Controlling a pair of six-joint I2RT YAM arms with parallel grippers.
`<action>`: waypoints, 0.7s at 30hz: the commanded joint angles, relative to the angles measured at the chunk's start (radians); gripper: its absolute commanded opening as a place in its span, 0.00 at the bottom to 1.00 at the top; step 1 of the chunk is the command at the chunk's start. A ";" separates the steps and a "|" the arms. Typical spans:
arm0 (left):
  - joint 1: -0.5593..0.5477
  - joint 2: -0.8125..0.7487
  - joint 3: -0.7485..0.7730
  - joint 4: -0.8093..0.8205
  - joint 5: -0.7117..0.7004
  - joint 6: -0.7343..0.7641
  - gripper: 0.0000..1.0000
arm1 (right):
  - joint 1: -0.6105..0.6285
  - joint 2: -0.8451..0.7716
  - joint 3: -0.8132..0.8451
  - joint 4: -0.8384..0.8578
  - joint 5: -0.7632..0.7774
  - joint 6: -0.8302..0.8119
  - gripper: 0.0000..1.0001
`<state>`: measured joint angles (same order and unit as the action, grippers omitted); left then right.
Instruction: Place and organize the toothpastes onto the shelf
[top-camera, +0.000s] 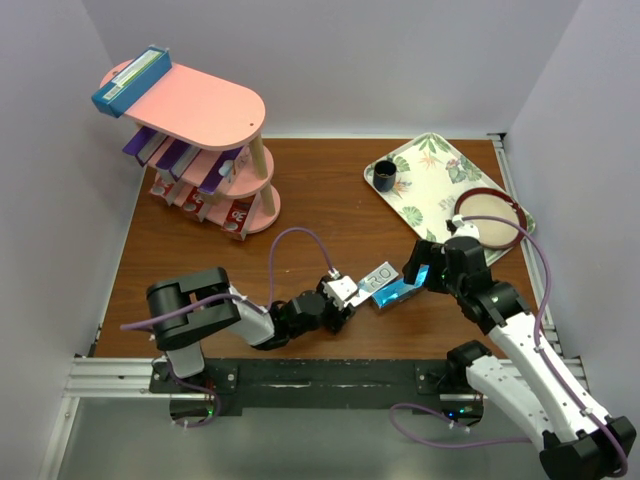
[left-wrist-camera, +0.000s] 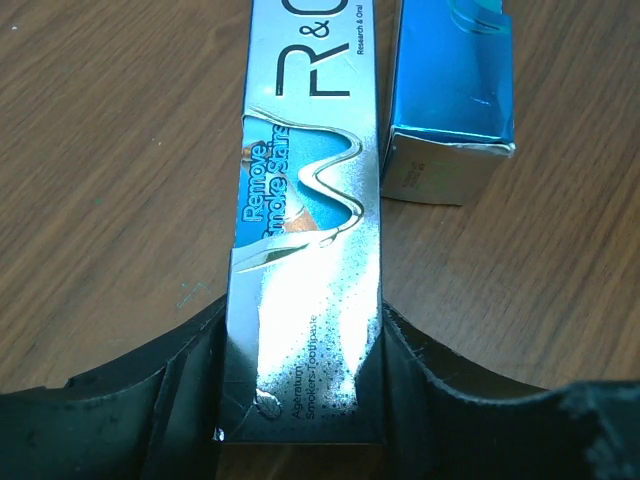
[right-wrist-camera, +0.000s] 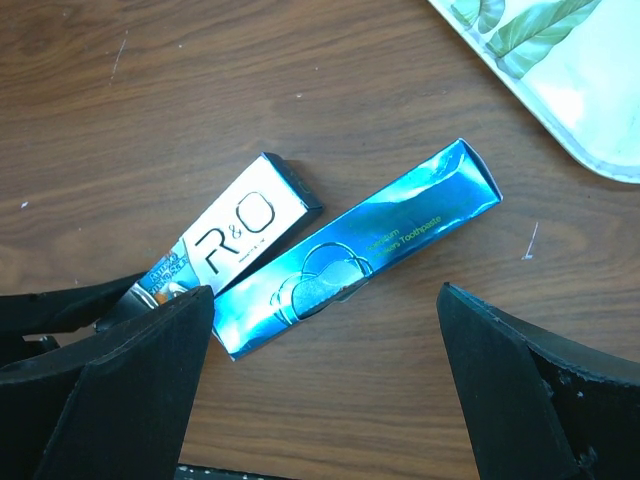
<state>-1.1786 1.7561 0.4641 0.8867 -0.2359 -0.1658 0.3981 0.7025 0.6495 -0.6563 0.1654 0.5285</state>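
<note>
My left gripper (top-camera: 345, 293) is closing on one end of a silver-white "R&O" toothpaste carton (top-camera: 378, 278), which lies low over the brown table. In the left wrist view the carton (left-wrist-camera: 305, 230) sits squarely between my black fingers (left-wrist-camera: 180, 390). A glossy blue carton (top-camera: 403, 291) lies on the table beside it, also in the left wrist view (left-wrist-camera: 450, 90). My right gripper (top-camera: 425, 266) hovers open above the blue carton (right-wrist-camera: 360, 255), not touching it. The pink shelf (top-camera: 215, 105) stands far left, with a blue carton (top-camera: 132, 82) on top, purple cartons (top-camera: 175, 158) in the middle and red ones (top-camera: 205, 205) at the bottom.
A leaf-patterned tray (top-camera: 425, 190) sits at the back right with a dark cup (top-camera: 385, 178) and a red-rimmed bowl (top-camera: 490, 215). Grey walls close in the table on three sides. Purple cables loop from both arms.
</note>
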 joint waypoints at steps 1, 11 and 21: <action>-0.003 0.010 -0.002 0.067 0.003 -0.012 0.54 | -0.004 -0.006 -0.004 0.043 -0.003 -0.019 0.98; -0.003 -0.133 -0.054 0.034 -0.017 -0.006 0.22 | -0.004 -0.005 0.002 0.035 -0.009 -0.022 0.98; -0.003 -0.340 -0.065 -0.136 -0.048 0.018 0.11 | -0.002 -0.012 0.019 0.021 -0.012 -0.022 0.98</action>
<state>-1.1786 1.5036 0.3901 0.7647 -0.2428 -0.1646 0.3981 0.6998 0.6483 -0.6495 0.1642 0.5194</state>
